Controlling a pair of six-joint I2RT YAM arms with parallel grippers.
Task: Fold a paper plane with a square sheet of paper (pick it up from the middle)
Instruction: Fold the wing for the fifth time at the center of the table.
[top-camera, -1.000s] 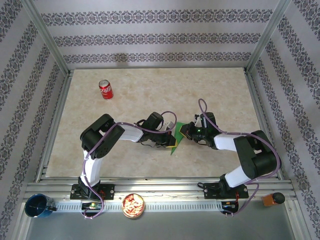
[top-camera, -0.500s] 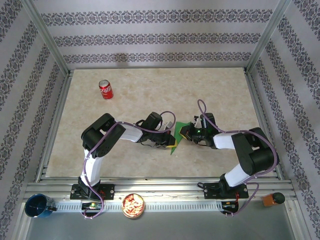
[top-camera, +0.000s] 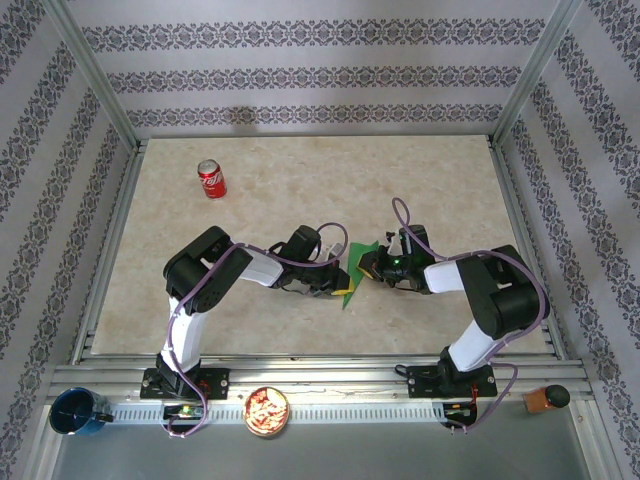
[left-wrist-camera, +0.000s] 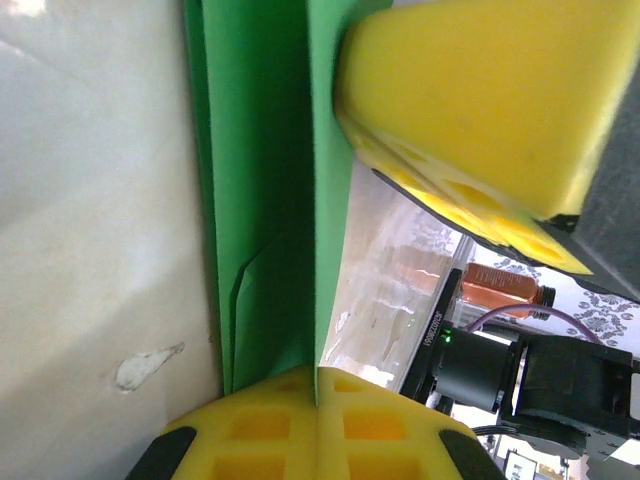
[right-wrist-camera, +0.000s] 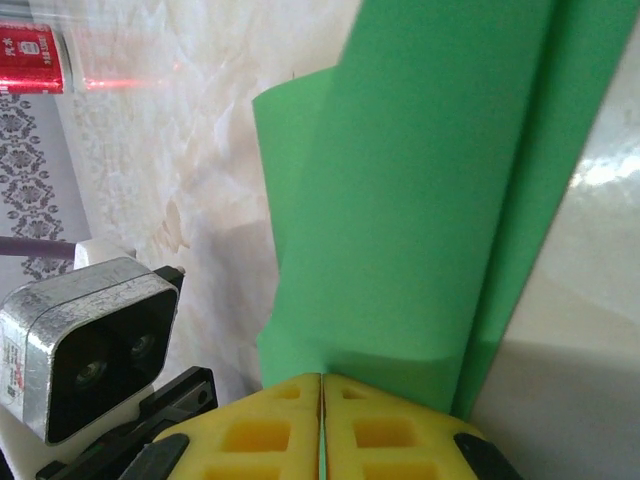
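Observation:
The green paper (top-camera: 349, 291) is a folded, narrow pointed shape standing off the table between both grippers at mid-table. My left gripper (top-camera: 342, 275) is shut on one edge of it; in the left wrist view its yellow pads (left-wrist-camera: 250, 435) pinch the upright paper (left-wrist-camera: 265, 180) at the crease, with a folded flap to the left. My right gripper (top-camera: 369, 264) is shut on the opposite flap; in the right wrist view its pads (right-wrist-camera: 390, 430) close on the paper's lower edge (right-wrist-camera: 420, 200). The right gripper's pad (left-wrist-camera: 480, 90) looms close in the left wrist view.
A red soda can (top-camera: 211, 178) stands at the far left of the table and also shows in the right wrist view (right-wrist-camera: 30, 58). On the near rail sit a blue cup (top-camera: 75, 412), a bowl of snacks (top-camera: 267, 410) and an orange object (top-camera: 545, 398).
The right gripper has sunk slightly, its elbow swinging inward. The paper stays pinched between both.

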